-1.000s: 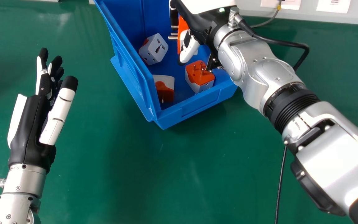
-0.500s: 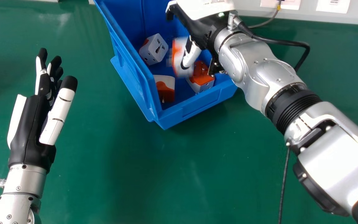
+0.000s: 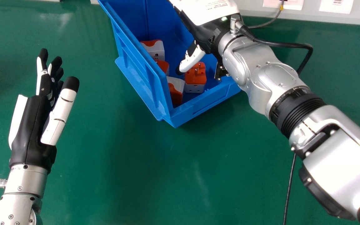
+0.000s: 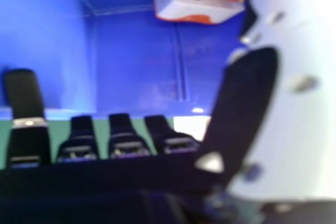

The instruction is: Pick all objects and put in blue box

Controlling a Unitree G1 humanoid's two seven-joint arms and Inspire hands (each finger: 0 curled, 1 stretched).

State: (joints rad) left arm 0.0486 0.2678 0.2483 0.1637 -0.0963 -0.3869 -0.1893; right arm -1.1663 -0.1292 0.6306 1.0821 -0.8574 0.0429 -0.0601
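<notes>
My arms: silver forearms | hands black-and-white | cable black | screws small, round | wrist ring black, ribbed

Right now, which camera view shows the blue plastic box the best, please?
The head view: there the blue plastic box shows its outer wall, front edge and the plug adapters inside, though the right hand covers part. The right hand view gives a close, cropped look at its inner faces.

The head view's edge cuts off the right hand and, beyond it, the far end of the blue box. Left of the thumb, the box's side wall partly hides three travel adapters, the middle one showing little.
</notes>
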